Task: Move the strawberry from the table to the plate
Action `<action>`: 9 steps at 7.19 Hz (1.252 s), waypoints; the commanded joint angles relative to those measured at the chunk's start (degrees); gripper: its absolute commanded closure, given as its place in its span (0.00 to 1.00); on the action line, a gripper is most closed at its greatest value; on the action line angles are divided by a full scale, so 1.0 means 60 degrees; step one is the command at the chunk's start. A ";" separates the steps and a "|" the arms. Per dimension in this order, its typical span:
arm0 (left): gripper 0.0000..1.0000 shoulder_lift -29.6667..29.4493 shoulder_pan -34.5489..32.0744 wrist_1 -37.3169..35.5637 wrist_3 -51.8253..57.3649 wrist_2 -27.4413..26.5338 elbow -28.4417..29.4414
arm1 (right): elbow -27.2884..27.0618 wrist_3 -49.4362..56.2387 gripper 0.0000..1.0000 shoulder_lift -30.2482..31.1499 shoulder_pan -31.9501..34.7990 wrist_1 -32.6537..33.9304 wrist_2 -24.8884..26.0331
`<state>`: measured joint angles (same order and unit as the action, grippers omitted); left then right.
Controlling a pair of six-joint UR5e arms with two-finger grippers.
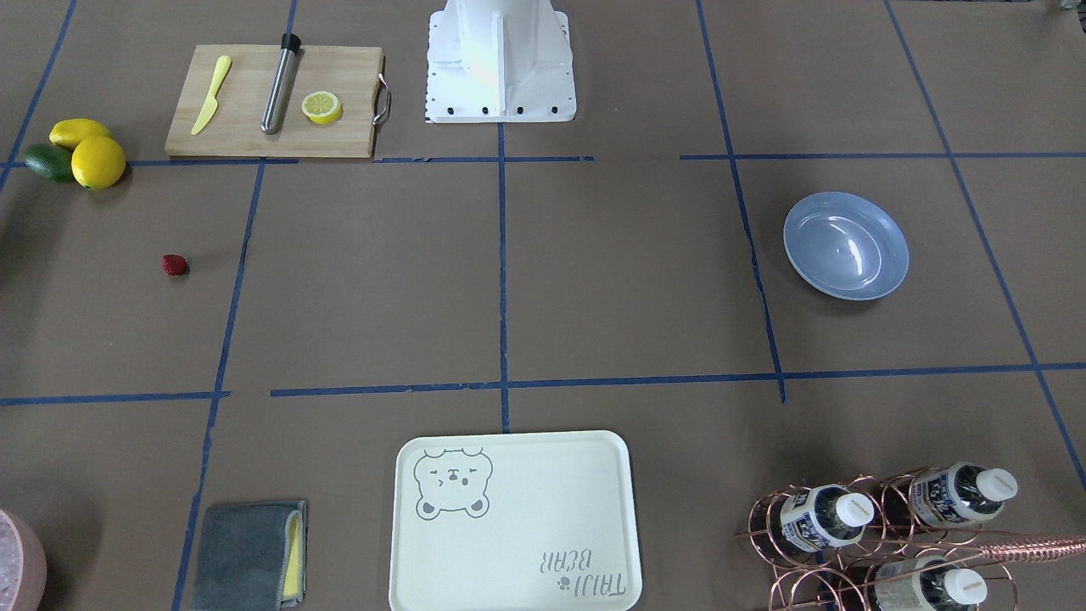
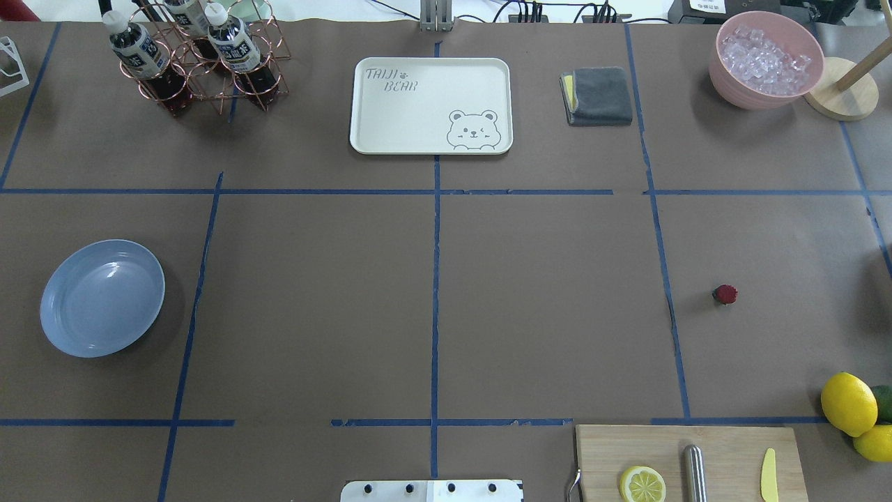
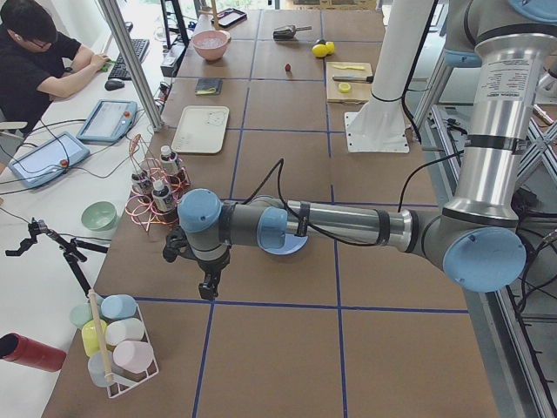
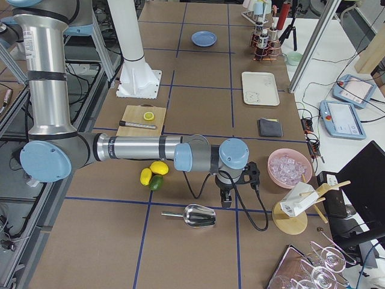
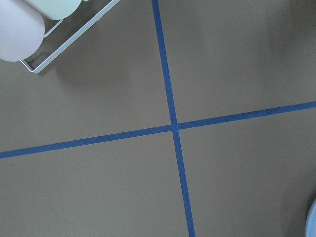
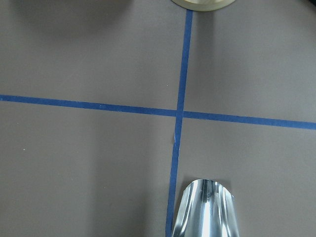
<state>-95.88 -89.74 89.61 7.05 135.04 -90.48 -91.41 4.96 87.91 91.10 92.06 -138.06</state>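
Observation:
The strawberry [image 1: 175, 266] [image 2: 725, 294] lies alone on the brown table [image 2: 543, 314], a small dark-red berry on the robot's right side, seen far off in the exterior left view [image 3: 287, 67]. The light-blue plate [image 1: 846, 246] [image 2: 102, 298] sits empty on the robot's left side, half hidden behind the near forearm in the exterior left view [image 3: 289, 247]. My left gripper [image 3: 209, 287] hangs over the table's left end, beyond the plate. My right gripper [image 4: 225, 198] hangs over the right end, beyond the strawberry. Neither shows in the overhead, front or wrist views, but both are open.
A cutting board [image 1: 276, 102] holds a lemon half, a steel muddler and a yellow knife. Whole lemons [image 2: 848, 403] lie beside it. The cream bear tray [image 2: 431, 104], grey cloth [image 2: 598, 96], bottle rack [image 2: 195, 59] and pink ice bowl [image 2: 765, 59] line the far edge. A metal scoop [image 6: 207, 210] lies under the right wrist.

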 commanded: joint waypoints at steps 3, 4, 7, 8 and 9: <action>0.00 0.1018 0.1445 0.3987 -0.4264 -0.0007 -0.0375 | -0.0453 -0.0022 0.00 -0.0544 -0.0037 0.0009 -0.0017; 0.00 0.1444 0.2147 0.5789 -0.6239 -0.0050 -0.0389 | -0.0496 0.0007 0.00 -0.0472 -0.0037 0.0009 -0.0061; 0.02 0.2515 0.4184 0.7403 -0.9272 -0.0879 -0.1164 | -0.0511 -0.0181 0.00 -0.0486 -0.0198 0.0009 -0.0047; 0.02 0.2764 0.4509 0.8028 -0.9334 -0.1538 -0.0861 | -0.0526 -0.0531 0.00 -0.0486 -0.0242 0.0009 -0.0076; 0.02 0.2767 0.4803 0.8962 -0.9799 -0.1661 -0.0147 | -0.0526 -0.0853 0.00 -0.0501 -0.0315 0.0009 -0.0250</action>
<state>-80.03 -63.50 137.72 -48.79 127.33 -94.95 -94.53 2.09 84.97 89.70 92.12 -138.71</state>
